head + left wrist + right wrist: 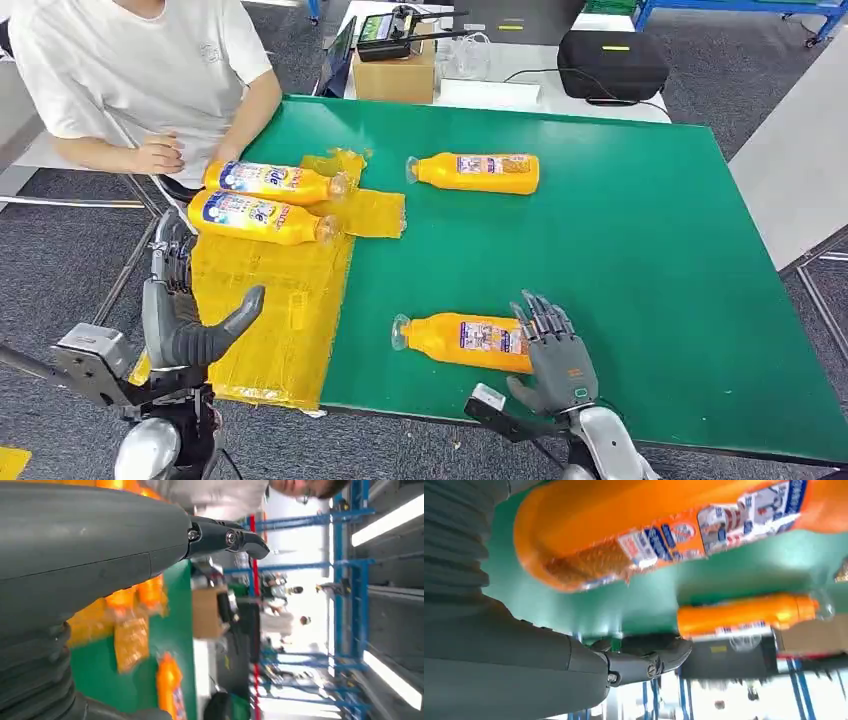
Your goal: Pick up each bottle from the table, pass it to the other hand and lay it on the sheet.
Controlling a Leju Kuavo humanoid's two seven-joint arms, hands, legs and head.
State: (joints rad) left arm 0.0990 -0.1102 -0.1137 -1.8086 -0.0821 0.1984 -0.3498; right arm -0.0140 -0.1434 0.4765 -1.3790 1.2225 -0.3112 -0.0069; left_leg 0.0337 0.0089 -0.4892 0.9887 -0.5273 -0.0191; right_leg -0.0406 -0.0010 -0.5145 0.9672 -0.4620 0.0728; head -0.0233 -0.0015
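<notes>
An orange bottle (460, 338) lies on its side near the front edge of the green table (620, 250), cap to the left. My right hand (555, 350) is at its base end with fingers spread over it and the thumb apart, gripping nothing. The right wrist view shows this bottle (649, 525) close against the hand (524, 650). A second bottle (478, 172) lies at the far middle of the table. Two more bottles (270, 181) (262, 217) lie on the yellow sheet (280, 320). Empty and open, my left hand (190, 320) hovers by the sheet's near left edge.
A person in a white shirt (140, 70) sits at the table's far left corner, a hand near the sheet. A cardboard box (395, 75) and a black case (612, 62) stand behind the table. Green surface lies bare to the right.
</notes>
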